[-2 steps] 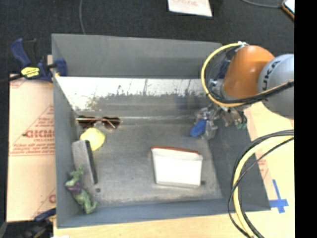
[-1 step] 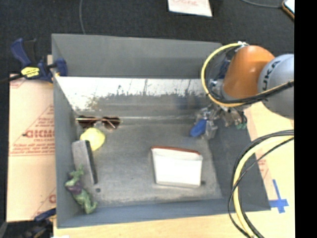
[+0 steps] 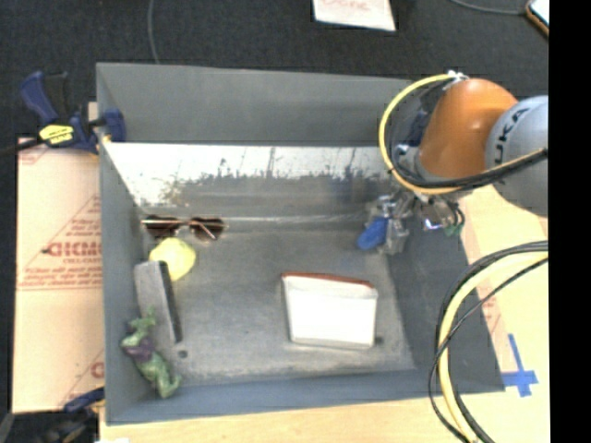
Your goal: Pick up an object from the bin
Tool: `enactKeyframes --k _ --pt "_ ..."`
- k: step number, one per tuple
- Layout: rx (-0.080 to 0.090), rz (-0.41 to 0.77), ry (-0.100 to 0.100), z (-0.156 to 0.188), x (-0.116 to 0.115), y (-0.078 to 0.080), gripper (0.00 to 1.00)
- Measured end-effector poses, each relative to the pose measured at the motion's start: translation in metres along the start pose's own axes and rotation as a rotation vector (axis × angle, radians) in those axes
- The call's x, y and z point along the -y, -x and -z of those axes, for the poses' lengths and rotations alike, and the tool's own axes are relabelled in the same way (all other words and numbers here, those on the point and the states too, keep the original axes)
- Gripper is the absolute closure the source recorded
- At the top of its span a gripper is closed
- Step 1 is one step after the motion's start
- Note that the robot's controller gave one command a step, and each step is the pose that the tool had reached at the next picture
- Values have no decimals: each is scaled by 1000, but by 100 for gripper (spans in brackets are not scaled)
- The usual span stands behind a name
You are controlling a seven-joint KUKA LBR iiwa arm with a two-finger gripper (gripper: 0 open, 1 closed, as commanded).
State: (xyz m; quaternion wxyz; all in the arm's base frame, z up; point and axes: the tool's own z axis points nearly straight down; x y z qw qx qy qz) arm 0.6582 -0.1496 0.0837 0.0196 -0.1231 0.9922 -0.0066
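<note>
My gripper (image 3: 397,229) hangs low at the bin's back right, just below the orange cover on the wrist. A small blue thing (image 3: 371,236) sits right at its left side, touching or nearly touching it; I cannot tell whether it is held. A white box with a red top edge (image 3: 331,312) lies on the floor in front of the gripper, a little to the left and apart from it.
Along the left side lie brown-lensed sunglasses (image 3: 183,226), a yellow ball (image 3: 175,257), a grey block with a black strip (image 3: 157,298) and a green toy figure (image 3: 150,353). Bare floor stretches between these and the white box.
</note>
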Motion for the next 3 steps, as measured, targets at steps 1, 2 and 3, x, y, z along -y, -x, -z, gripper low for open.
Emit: enactKeyframes --k 1,2,3 --pt "2 0 -2 27 1 1 100" --pt "3 -1 -3 68 2 2 100" --pt "6 -1 -5 80 3 2 100"
